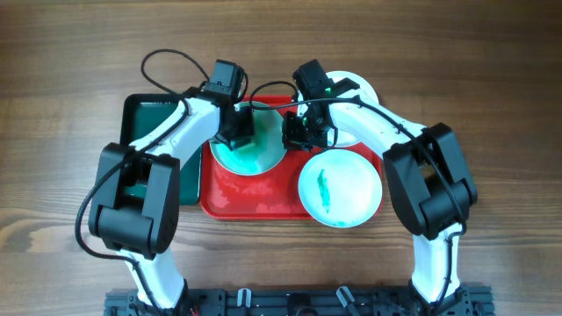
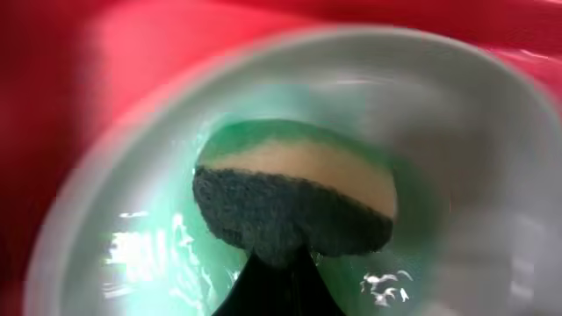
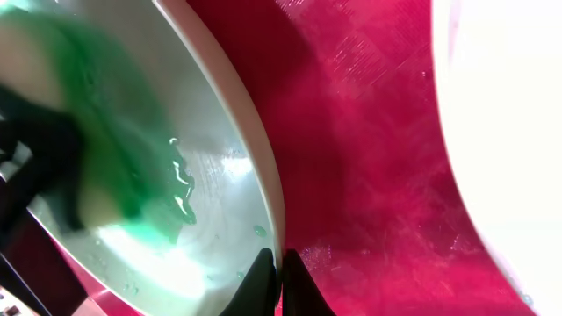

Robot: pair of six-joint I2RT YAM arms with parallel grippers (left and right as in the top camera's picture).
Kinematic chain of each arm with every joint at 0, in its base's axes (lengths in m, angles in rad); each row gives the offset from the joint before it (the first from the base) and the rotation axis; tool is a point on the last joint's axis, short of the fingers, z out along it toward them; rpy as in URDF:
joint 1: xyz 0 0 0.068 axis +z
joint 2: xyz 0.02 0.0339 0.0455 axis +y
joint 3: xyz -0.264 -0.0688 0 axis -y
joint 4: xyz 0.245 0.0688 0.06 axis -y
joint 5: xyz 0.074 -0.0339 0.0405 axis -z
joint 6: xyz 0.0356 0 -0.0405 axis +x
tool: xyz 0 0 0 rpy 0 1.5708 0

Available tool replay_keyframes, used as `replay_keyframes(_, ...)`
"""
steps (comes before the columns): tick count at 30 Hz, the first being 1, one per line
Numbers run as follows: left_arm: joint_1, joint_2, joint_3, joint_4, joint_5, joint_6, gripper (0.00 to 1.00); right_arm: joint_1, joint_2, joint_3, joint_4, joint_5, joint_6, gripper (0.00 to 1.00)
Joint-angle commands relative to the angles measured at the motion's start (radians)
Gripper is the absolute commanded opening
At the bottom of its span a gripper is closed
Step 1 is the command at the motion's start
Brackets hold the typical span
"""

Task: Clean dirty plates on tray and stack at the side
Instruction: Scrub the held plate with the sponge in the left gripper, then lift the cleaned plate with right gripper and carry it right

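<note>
Right now the left gripper (image 2: 277, 272) is clamped on a sponge (image 2: 294, 206). Its pale side is pressed into the plate being scrubbed (image 1: 256, 160), which lies on the left part of the red tray (image 1: 255, 202) with wet green spread across its middle. The right gripper (image 3: 281, 279) has its fingers drawn nearly together at that plate's right rim. It looks to be pinching the rim to steady the plate, though the contact sits at the bottom edge of the wrist view and is hard to confirm.

The main risk is that thin pinch. The rim and the tray floor both look wet and glossy, so a hard sideways stroke of the sponge could pull the rim out of the fingers. The plate would then skid right, toward the near plate (image 1: 351, 200), which sits over the tray's right near corner and could be nudged off it. Pressing too steeply near the rim could tip the plate up instead. The sponge could also twist in the left fingers, so that only its edge wipes and green is left behind. The far plate (image 1: 363, 88) lies partly under the right arm, where a wide swing of that arm could clip it.
</note>
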Motion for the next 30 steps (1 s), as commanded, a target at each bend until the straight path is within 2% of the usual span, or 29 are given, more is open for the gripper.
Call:
replay_keyframes(1, 0.021, -0.01, 0.058, -0.097, -0.262, -0.079, 0.04, -0.006, 0.031, 0.001, -0.009, 0.003, 0.004, 0.04)
replay_keyframes(8, 0.035, -0.15, 0.246, -0.359, -0.079, -0.09, 0.04, -0.006, 0.031, 0.001, 0.035, 0.009, 0.016, 0.04)
replay_keyframes(10, 0.048, -0.191, 0.267, -0.418, -0.055, -0.09, 0.04, -0.006, 0.031, 0.001, 0.063, 0.03, 0.04, 0.13)
replay_keyframes(14, 0.085, -0.236, 0.269, -0.489, -0.056, -0.085, 0.04, 0.006, 0.043, 0.001, 0.073, 0.053, 0.066, 0.18)
replay_keyframes(15, 0.094, -0.236, 0.269, -0.5, -0.056, -0.085, 0.04, 0.008, 0.043, 0.001, 0.074, 0.054, 0.067, 0.17)
replay_keyframes(16, 0.102, -0.234, 0.269, -0.508, -0.056, -0.081, 0.04, 0.009, 0.043, 0.001, 0.072, 0.053, 0.067, 0.08)
replay_keyframes(17, 0.109, -0.233, 0.269, -0.511, -0.056, -0.067, 0.04, 0.009, 0.043, 0.001, 0.068, 0.053, 0.068, 0.04)
replay_keyframes(21, 0.135, -0.233, 0.269, -0.51, -0.066, -0.059, 0.04, 0.009, 0.01, 0.013, 0.038, 0.04, -0.008, 0.04)
replay_keyframes(26, 0.214, -0.233, 0.269, -0.501, -0.102, -0.06, 0.04, 0.029, -0.184, 0.016, -0.055, 0.36, -0.148, 0.04)
replay_keyframes(30, 0.267, -0.233, 0.269, -0.498, -0.102, -0.06, 0.04, 0.151, -0.319, 0.016, -0.067, 0.749, -0.239, 0.04)
